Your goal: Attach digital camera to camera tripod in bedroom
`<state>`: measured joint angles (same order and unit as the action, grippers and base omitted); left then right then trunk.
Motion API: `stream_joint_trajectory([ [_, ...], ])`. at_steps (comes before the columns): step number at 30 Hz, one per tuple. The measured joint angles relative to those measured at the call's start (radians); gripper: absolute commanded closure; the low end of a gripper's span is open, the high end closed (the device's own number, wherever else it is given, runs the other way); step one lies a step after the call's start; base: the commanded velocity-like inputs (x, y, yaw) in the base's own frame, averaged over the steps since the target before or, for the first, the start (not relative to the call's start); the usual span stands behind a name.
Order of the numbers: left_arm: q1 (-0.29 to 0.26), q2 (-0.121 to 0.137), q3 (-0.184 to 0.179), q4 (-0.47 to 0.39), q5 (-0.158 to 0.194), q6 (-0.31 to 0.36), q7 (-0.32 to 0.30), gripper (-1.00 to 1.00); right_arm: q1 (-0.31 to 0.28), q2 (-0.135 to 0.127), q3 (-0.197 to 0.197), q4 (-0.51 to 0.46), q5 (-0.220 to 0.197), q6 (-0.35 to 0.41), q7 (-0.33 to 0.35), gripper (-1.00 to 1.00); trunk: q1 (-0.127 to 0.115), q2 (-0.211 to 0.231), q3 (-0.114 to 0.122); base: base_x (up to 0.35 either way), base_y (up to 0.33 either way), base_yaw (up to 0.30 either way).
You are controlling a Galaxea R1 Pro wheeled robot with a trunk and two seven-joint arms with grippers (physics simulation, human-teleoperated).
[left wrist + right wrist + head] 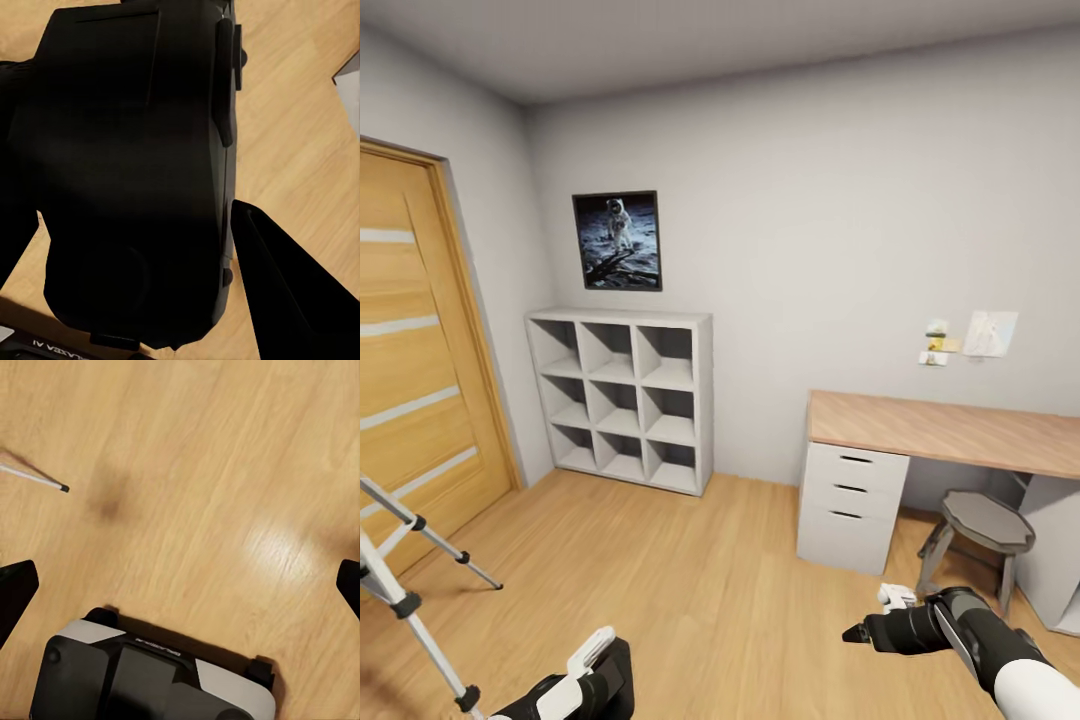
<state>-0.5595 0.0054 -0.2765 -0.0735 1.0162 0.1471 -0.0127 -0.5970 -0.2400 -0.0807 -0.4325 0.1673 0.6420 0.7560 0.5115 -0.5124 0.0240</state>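
The digital camera (127, 172), a chunky black body, sits between the fingers (274, 292) of my left gripper (598, 688), which is shut on it low in the head view. Its red button is hidden. Silver-grey legs of the camera tripod (405, 560) with black joints reach in at the head view's lower left, close to my left arm, and one leg tip (45, 481) rests on the floor in the right wrist view. My right gripper (865, 632) hangs open over bare wood floor, fingers spread wide. This room has grey cube shelves and a desk; this is the bedroom.
A wooden door (415, 380) stands at the left. Grey cube shelves (625, 395) line the back wall under a framed astronaut picture (617, 240). A wood-topped desk (950, 430) with white drawers and a grey stool (985, 525) stand at the right. Light wood floor (690, 570) lies between.
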Motion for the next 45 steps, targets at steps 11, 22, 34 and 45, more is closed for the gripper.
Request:
stream_joint_trajectory([
  [11,0.0,-0.001,0.0,0.0,0.0,0.0,0.0,1.0,0.0,0.0,0.0,0.0,0.0,0.0,0.0,-1.0,0.0,0.0,0.004,0.0,0.0,0.297],
  [22,0.0,-0.001,-0.001,-0.002,-0.004,-0.001,0.0,1.0,0.0,0.0,0.0,0.0,0.0,0.0,0.001,-1.0,0.0,0.0,0.008,0.0,0.0,0.29],
  [34,0.0,-0.005,-0.003,-0.008,-0.01,0.002,-0.005,1.0,0.0,-0.001,-0.001,0.002,-0.005,0.001,0.002,-1.0,0.0,0.0,0.009,0.106,0.0,0.036],
  [45,0.0,-0.007,-0.001,-0.003,-0.007,0.009,-0.007,1.0,0.0,-0.003,-0.003,0.018,-0.01,0.0,0.003,-1.0,-0.001,0.0,0.009,0.314,0.0,0.001],
])
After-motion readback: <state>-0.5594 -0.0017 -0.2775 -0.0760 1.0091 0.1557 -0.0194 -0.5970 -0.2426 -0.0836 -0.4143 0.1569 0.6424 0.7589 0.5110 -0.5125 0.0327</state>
